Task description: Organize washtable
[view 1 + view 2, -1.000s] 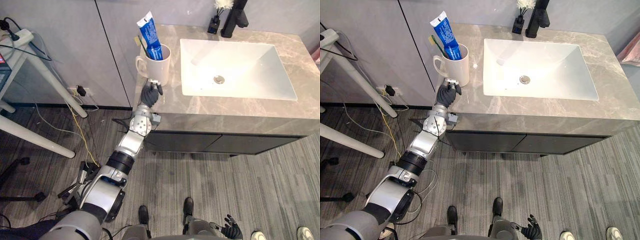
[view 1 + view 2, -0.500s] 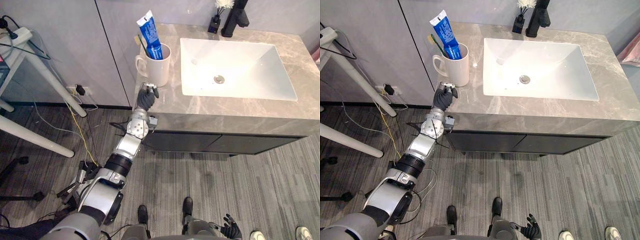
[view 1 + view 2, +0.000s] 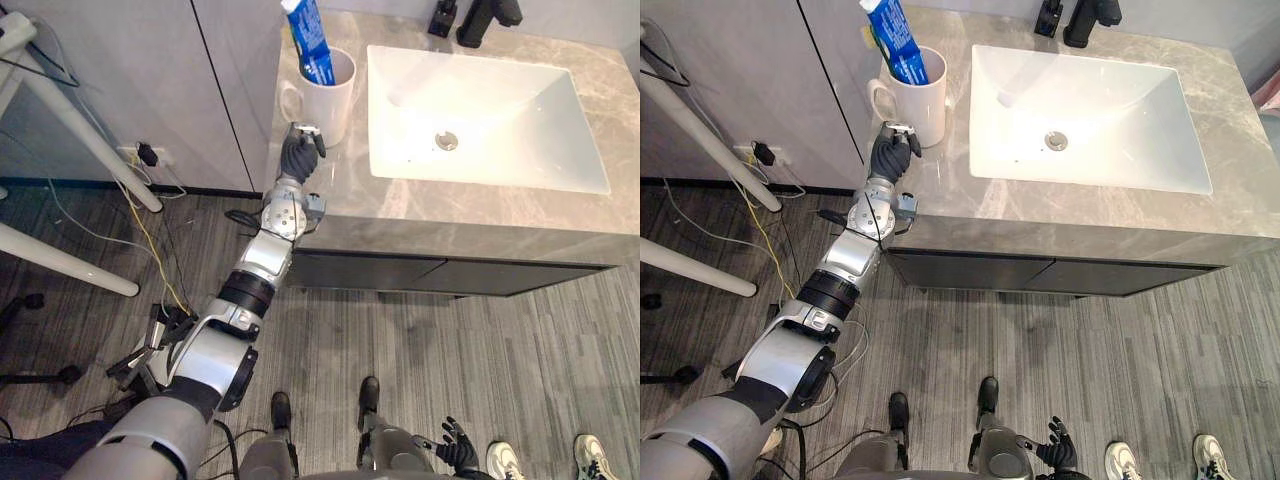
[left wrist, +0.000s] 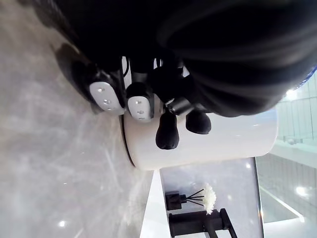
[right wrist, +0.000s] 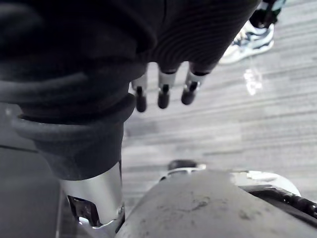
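Grey-brown marbled stone makes up the countertop (image 3: 480,215), and a white rectangular basin (image 3: 520,105) is sunk into most of it, with its drain (image 3: 447,141) near the middle. Along the front, a broad band of stone runs between the basin and the front edge, above a dark cabinet front (image 3: 400,275). On the robot's left the stone narrows to a strip between the basin and the counter's left edge, which stands free.

The white mug (image 3: 333,100) stands upright on that strip about midway along, close to the left edge, its handle turned outwards to the left. It holds a blue toothpaste tube (image 3: 310,40) standing on end and leaning a little, with a slim dark toothbrush (image 3: 880,55) beside it.

The left hand (image 3: 299,155) sits over the stone just in front of the mug, fingers curled in on themselves with nothing in them. I cannot tell whether the fingertips touch the mug's wall.

At the back, behind the basin, a black faucet (image 3: 488,12) stands next to a small black bottle (image 4: 190,198) with reeds and a white flower.

The right hand (image 3: 455,452) hangs low over the grey plank floor (image 3: 450,330), fingers loose and spread, near a person's shoes (image 3: 590,455).
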`<state>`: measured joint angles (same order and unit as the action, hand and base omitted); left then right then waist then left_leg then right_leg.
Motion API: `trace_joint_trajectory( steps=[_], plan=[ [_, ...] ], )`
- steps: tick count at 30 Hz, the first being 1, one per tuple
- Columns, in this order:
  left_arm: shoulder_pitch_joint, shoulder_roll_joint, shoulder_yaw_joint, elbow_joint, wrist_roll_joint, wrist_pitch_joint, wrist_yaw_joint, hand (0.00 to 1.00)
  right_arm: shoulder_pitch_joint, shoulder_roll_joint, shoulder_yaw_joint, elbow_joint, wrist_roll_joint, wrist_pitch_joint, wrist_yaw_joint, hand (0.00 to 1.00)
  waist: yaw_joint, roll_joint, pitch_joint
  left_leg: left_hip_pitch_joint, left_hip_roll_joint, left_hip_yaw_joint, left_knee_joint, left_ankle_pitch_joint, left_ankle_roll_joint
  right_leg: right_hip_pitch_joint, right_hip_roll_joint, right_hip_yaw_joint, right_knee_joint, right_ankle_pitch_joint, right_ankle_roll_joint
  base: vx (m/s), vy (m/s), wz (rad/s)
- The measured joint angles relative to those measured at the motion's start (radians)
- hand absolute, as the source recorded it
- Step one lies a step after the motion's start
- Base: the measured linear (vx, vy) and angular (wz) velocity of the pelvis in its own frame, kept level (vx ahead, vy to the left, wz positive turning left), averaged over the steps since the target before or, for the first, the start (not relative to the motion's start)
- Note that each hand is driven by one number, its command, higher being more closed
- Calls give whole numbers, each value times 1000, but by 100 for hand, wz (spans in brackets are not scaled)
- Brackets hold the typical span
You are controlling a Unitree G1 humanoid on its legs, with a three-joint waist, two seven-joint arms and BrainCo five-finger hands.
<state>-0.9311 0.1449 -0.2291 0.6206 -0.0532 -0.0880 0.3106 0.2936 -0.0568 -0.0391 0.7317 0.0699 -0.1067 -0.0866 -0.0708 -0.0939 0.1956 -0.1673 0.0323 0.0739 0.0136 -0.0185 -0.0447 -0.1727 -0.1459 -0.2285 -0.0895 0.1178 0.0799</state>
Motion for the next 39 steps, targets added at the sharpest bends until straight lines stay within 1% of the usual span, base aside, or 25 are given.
trace_joint_trajectory(
  steps=[5, 8, 15, 17, 19, 20, 22, 23, 27, 29, 32, 34, 39],
  plan=[
    [-33, -9, -6, 0, -26, 4, 1, 100, -3, -1, 0, -14, 3, 0, 0, 0, 0, 1, 22, -7, 1, 0, 5, 0, 0, -9, 0, 4, 5, 0, 0, -7, 1, 0],
    [-40, -17, -7, -2, -27, 3, 2, 100, -3, -1, 0, -15, 8, 0, 0, 0, 1, 2, 23, -14, 1, 4, 5, 0, 0, -21, 0, 10, 10, 0, 0, -15, 7, -6],
    [-134, -22, -32, -3, -33, 6, 5, 100, -12, -3, 1, -54, 9, -1, 1, 0, -4, 1, 82, -38, -1, 9, 22, 0, 0, -47, -2, 19, 20, 5, -2, -5, 2, -1],
    [-169, -20, -39, 19, -33, 13, 17, 100, -12, -4, 1, -56, 9, -1, 1, 0, -4, 1, 86, -47, -1, 13, 22, 0, 0, -58, -1, 26, 20, 9, -4, -23, 5, -10],
    [-216, -7, -39, 49, -33, 16, 22, 100, -12, -5, 4, -65, 9, -1, 2, 0, -5, 1, 96, -54, -1, 19, 25, 0, 1, -68, 0, 35, 19, 15, -6, -21, 6, -13],
    [-248, 11, -38, 69, -33, 20, 26, 100, -13, -6, 8, -78, 9, -2, 2, 0, -10, 0, 109, -56, -1, 21, 28, 0, 1, -70, 1, 38, 19, 18, -8, -22, 6, -8],
    [-278, 35, -37, 83, -33, 22, 36, 100, -13, -7, 18, -90, 10, -3, 2, 0, -23, -2, 114, -65, 0, 23, 32, 0, 1, -79, 1, 40, 19, 20, -9, -39, 6, -6],
    [-309, 57, -35, 87, -33, 25, 44, 100, -16, -9, 28, -99, 10, -5, 2, 0, -27, -6, 130, -67, 0, 26, 37, 0, 1, -80, 3, 44, 18, 23, -11, -43, 3, -7],
    [-362, 97, -34, 88, -32, 24, 53, 100, -17, -11, 44, -116, 11, -11, 2, 0, -27, -9, 153, -82, 1, 29, 41, 1, 1, -98, 5, 51, 16, 32, -13, -34, 0, -6],
    [-383, 113, -20, 99, -30, 25, 66, 100, -17, -12, 47, -120, 17, -24, 2, 0, -28, -11, 168, -84, 0, 32, 43, 1, 1, -100, 5, 55, 15, 34, -14, -11, 1, -2],
    [-386, 118, 5, 99, -27, 25, 70, 100, -17, -12, 48, -120, 20, -28, 2, 0, -28, -11, 168, -94, 0, 32, 45, 1, 1, -109, 5, 55, 15, 35, -15, 0, 0, 0],
    [-389, 135, 4, 99, -21, 25, 71, 100, -17, -13, 51, -121, 20, -38, 2, 0, -29, -14, 172, -105, -1, 28, 54, 1, 1, -114, 5, 54, 15, 37, -16, 0, 0, 0],
    [-402, 174, 3, 97, -15, 20, 70, 100, -18, -29, 77, -134, 20, -43, 2, 0, -29, -20, 184, -119, -1, 19, 63, 1, 1, -123, 6, 50, 14, 42, -19, -7, 0, 1]
  ],
)
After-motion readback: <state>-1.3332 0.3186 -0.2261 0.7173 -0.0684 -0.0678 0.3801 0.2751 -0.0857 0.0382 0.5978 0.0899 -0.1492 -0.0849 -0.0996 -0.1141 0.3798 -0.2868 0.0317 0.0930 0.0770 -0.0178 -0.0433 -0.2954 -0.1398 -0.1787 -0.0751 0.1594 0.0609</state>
